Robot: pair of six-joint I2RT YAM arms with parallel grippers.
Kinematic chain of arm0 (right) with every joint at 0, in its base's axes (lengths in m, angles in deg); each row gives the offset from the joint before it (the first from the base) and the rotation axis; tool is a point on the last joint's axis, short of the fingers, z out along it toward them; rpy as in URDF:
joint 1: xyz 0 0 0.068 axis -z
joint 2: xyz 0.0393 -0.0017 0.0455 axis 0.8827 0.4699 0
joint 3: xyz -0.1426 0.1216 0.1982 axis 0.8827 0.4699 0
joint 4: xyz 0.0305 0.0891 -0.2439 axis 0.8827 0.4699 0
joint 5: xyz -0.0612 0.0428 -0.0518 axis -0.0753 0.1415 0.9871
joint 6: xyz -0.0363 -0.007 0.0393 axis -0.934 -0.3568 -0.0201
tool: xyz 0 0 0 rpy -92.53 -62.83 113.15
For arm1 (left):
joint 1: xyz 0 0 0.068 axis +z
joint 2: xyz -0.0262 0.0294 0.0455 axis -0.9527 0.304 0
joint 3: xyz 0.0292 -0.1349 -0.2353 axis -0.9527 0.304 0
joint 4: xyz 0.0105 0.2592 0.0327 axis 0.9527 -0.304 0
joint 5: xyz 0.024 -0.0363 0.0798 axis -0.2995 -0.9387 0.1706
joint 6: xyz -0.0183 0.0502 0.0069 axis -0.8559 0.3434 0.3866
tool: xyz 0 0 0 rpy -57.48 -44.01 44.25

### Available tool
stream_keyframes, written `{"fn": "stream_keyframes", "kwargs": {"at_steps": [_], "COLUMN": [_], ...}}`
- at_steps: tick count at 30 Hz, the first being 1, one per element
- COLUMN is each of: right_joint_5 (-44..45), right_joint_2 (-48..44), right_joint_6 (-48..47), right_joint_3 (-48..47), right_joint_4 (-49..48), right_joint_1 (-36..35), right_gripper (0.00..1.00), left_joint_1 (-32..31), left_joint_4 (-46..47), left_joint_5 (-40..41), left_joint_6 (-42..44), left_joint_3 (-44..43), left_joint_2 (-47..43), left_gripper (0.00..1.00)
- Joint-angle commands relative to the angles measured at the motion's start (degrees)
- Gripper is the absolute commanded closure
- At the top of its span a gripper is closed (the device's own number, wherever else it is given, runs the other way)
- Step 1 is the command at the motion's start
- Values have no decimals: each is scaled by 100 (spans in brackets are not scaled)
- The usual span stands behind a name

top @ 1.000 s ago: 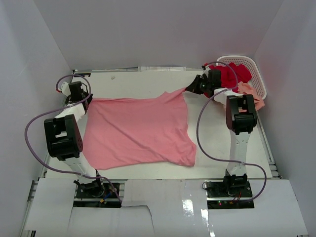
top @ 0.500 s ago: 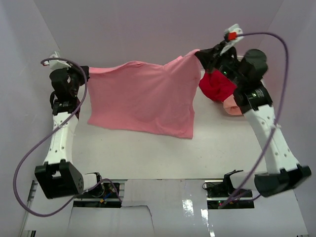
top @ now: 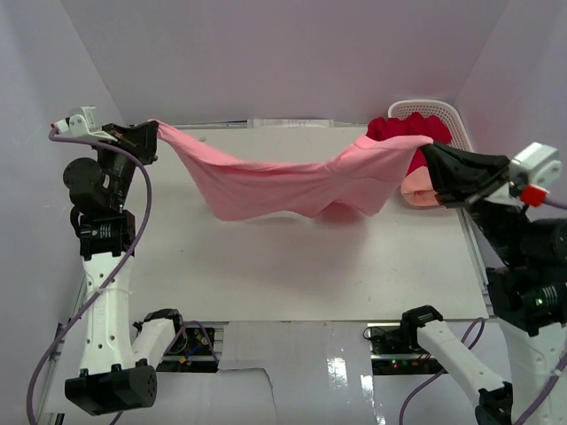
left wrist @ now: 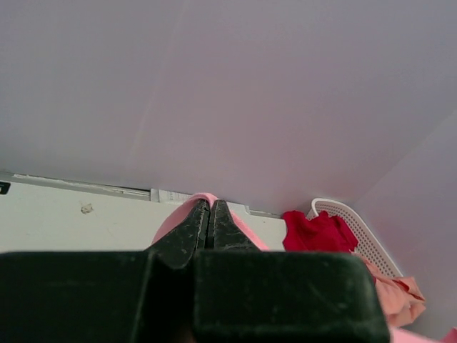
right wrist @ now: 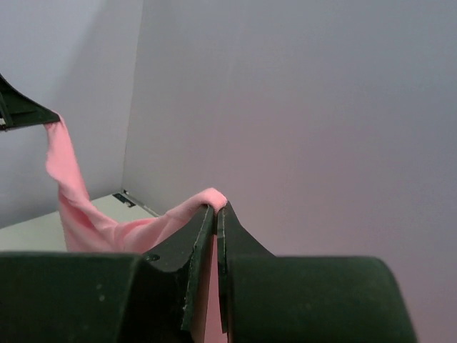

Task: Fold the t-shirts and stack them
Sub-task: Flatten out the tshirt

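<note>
1. The soft medium-pink cotton t-shirt [top: 292,186] hangs above the white table [top: 292,274], sagging between the two arms, unfolded.
2. The left gripper [top: 152,129] has its jaws pinched on one end of the shirt, and the right gripper [top: 427,150] pinches the other.
3. The deep red t-shirt [top: 394,131] and the pale peach t-shirt [top: 421,188] lie crumpled at the white perforated plastic basket [top: 454,119].
4. By my reckoning nothing is folded or stacked yet; all three shirts are left to do.

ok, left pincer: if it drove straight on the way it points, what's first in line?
Beyond the pink shirt in its grip, the left pincer looks headed for the bare back wall. The red shirt and basket lie right of that line. Depth is unclear, so treat that as likely.
</note>
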Motion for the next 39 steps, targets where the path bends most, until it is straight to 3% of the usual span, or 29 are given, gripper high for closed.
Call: {"fn": "stream_keyframes", "kwargs": {"at_steps": [1, 8, 16, 30, 39], "right_joint_5": [-147, -331, -577, -1105, -1175], "right_joint_2": [-659, -907, -1232, -1408, -1522], "right_joint_6": [-120, -76, 117, 531, 654], "right_joint_3": [-54, -1010, -1047, -1363, -1495], "right_joint_4": [-444, -339, -698, -927, -1427], "right_joint_1": [9, 141, 264, 563, 624], "right_gripper": [92, 92, 92, 92, 92], "left_joint_1": [12, 12, 12, -287, -348], "left_joint_4": [8, -247, -835, -1398, -1530], "left_joint_5": [-392, -295, 372, 1102, 1304], "left_joint_6": [137, 119, 444, 647, 708], "left_joint_3": [-173, -868, -1087, -965, -1422], "left_joint_2": [-609, -1101, -2428, -2930, -2851], "left_gripper": [100, 100, 100, 100, 100]}}
